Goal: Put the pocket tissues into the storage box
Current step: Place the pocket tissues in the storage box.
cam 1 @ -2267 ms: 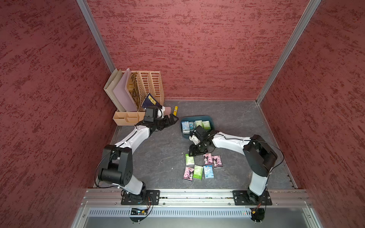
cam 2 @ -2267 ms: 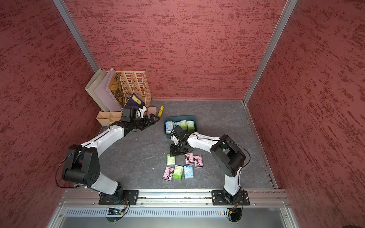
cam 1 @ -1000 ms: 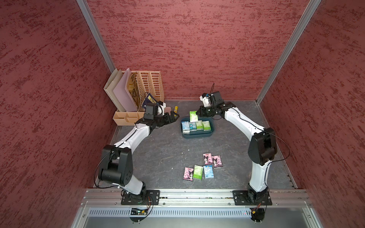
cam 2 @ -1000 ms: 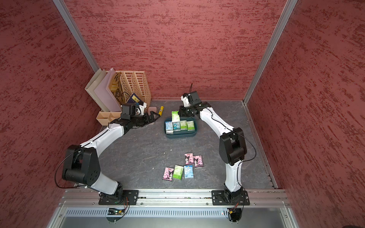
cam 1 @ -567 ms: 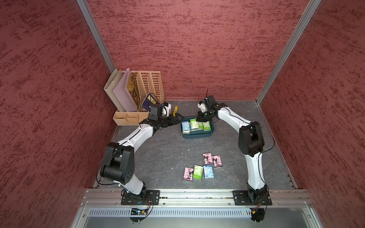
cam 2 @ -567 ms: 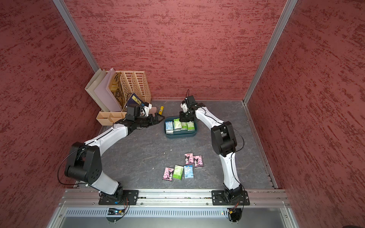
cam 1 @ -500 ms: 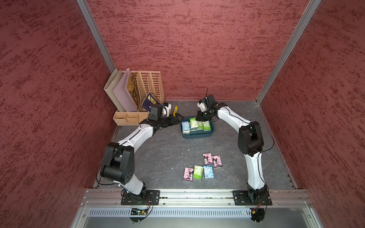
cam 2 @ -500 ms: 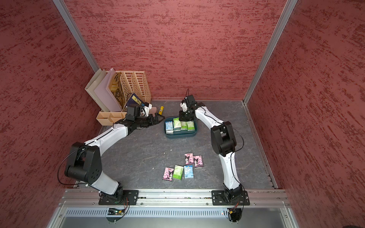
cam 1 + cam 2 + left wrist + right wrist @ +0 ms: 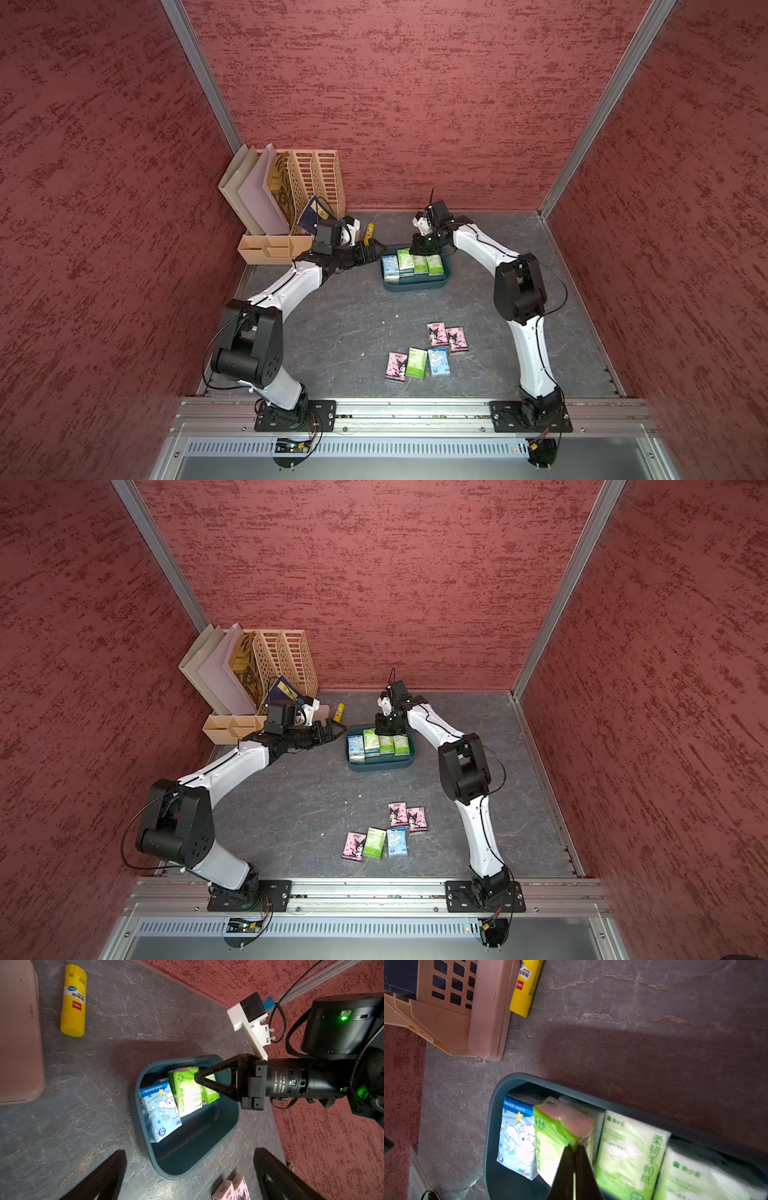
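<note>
Against right tool (image 9: 574, 1148), green pack (image 9: 550, 1132)

Green tissue pack (image 9: 548, 1138) carried up into the storage box (image 9: 187, 1157), right gripper (image 9: 574, 1147) pinching it there, left gripper (image 9: 376, 251) nearer the box.

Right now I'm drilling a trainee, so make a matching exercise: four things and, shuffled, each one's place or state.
1 yellow tube
2 left gripper
3 right gripper
4 pink packs

a shut on a green pack in the storage box
b open
c beside the pink case
d flat on the table, near the arms' bases

Pairs: 1-c, 2-b, 3-a, 4-d
</note>
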Tool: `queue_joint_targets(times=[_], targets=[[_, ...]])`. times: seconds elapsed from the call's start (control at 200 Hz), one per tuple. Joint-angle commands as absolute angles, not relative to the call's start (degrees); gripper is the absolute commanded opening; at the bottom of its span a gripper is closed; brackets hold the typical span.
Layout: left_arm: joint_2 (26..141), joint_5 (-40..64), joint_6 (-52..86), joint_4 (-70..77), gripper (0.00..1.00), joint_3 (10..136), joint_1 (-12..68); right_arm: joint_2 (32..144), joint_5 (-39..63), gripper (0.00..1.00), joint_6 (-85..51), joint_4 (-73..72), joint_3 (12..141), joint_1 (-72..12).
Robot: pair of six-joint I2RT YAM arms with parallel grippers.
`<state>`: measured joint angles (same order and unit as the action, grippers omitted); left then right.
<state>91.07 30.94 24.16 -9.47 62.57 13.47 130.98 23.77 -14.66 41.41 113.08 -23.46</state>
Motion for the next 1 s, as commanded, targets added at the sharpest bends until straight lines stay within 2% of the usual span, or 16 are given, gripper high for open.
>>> queue_joint_targets(times=[0.0, 0.22, 0.321, 0.376, 0.596, 0.761, 0.997], targets=[[89.33, 30.46, 22.76, -10.20, 1.00, 61.72, 13.14, 132.05, 25.18, 0.00, -15.54, 40.89, 114.63, -23.82], [88.21, 30.45, 23.07, -10.37, 1.00, 60.94, 13.10, 133.18, 25.42, 0.00, -16.96, 39.19, 114.65, -23.84], [87.68, 30.10, 22.89, -10.71, 1.00, 60.57, 13.01, 133.19, 25.43, 0.07, -17.23, 38.90, 114.79, -23.90], [87.56, 29.97, 22.81, -10.83, 1.00, 60.39, 13.01, 133.07, 25.48, 0.15, -17.14, 39.08, 114.96, -23.91], [86.65, 29.60, 23.23, -11.76, 1.00, 60.89, 13.00, 131.05, 24.79, 0.34, -16.11, 39.37, 114.73, -23.90], [85.42, 29.00, 23.03, -15.00, 1.00, 62.08, 12.99, 127.46, 23.82, 0.39, -15.44, 38.47, 112.67, -23.91], [85.23, 28.53, 22.44, -16.17, 1.00, 63.01, 13.87, 114.34, 19.97, 0.45, -14.16, 38.08, 101.06, -23.83]])
